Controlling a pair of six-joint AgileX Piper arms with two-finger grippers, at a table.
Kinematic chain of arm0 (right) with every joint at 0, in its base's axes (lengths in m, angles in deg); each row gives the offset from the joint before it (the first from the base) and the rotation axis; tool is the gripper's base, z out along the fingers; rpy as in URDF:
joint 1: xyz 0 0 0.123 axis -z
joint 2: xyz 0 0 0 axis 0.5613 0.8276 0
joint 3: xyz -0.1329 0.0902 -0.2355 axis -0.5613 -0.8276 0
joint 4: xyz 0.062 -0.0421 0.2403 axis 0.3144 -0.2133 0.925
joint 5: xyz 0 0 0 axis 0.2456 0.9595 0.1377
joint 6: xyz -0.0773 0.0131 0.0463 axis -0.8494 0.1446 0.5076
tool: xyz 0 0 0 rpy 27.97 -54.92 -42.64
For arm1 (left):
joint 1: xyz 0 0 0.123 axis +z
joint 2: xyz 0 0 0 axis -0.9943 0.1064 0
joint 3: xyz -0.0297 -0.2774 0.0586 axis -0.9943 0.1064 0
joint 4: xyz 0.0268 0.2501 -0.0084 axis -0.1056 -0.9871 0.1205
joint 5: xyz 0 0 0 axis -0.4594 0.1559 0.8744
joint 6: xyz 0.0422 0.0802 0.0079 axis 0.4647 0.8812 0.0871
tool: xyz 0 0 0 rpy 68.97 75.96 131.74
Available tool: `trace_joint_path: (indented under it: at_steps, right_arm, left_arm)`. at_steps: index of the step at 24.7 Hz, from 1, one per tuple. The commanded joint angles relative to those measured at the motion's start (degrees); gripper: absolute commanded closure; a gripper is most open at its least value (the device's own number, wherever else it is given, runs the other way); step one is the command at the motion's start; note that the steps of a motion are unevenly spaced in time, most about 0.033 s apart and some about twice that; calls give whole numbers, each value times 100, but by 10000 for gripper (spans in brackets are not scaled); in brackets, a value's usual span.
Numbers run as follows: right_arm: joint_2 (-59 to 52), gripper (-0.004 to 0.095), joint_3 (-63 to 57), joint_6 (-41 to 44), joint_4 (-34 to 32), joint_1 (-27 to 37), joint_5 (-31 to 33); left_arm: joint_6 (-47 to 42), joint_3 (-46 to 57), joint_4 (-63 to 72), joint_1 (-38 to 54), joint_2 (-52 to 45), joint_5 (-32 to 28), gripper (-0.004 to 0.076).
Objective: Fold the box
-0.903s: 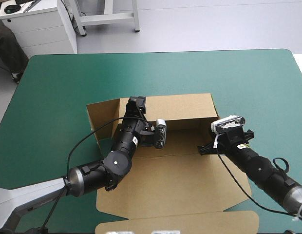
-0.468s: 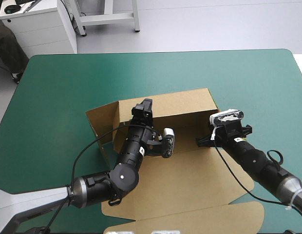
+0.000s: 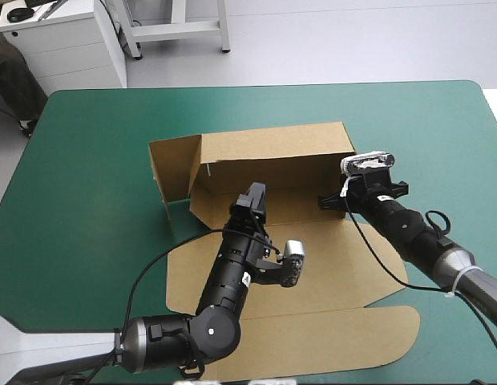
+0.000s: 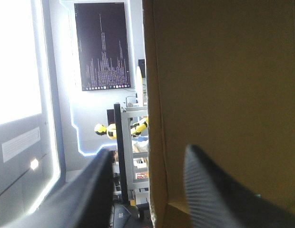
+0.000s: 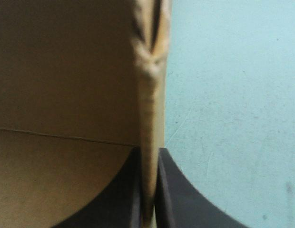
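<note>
Box (image 3: 329, 273) half-raised at mid-bench (image 3: 88, 160): seen from above, its far wall and a left flap stand upright, while the floor and lid lie flat toward the near edge. The high view places both arms but hides their grips. The left hand (image 3: 255, 195) points across the floor at the far wall, and the right hand (image 3: 327, 200) sits at that wall's right end.

The wrist views supply the rest. The left hand's fingers (image 4: 97, 190) stand well spread, short of an upright board edge ahead of them. The right hand's fingers (image 5: 181, 190) are pressed almost together, pinching a thin, creased edge of board, with brown wall on one side and bare teal-green bench on the other.
</note>
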State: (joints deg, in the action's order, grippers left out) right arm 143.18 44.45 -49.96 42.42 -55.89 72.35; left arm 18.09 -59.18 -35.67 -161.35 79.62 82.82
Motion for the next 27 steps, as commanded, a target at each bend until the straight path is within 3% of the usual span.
trace_joint_path:
  at_steps: [1, 3, 7, 10, 13, 17, 20, 24, 27]
  right_arm:
    - [-176, 926, 222, 16, -7, 37, -77]
    - [-176, 927, 222, -11, -7, 37, -54]
    - [-176, 927, 222, -114, -7, 37, 55]
    - [-176, 927, 222, -113, -7, 37, 94]
    - [-176, 927, 222, -113, -7, 37, 139]
    - [-176, 927, 222, -113, -7, 37, 161]
    - [-176, 927, 222, -113, -7, 37, 224]
    - [-176, 927, 222, -113, -7, 37, 249]
    - [-176, 927, 222, -113, -31, 37, 249]
  left_arm:
    - [543, -149, -65, -69, -216, -12, 720]
    - [1211, -287, 740, -58, -280, -386, 708]
    - [3187, -1131, 3585, 261, -342, -817, 710]
    - [4692, -2181, 5919, 928, -342, -574, 711]
    - [5613, -3293, 7718, 1880, -342, -26, 711]
    - [5891, -4454, 9056, 3346, -319, 559, 711]
    - [5712, -5225, 10979, 5743, -319, 452, 711]
    - [5593, -4925, 13147, 8234, -317, 452, 711]
    - [5556, -3795, 14003, 9965, -317, 233, 714]
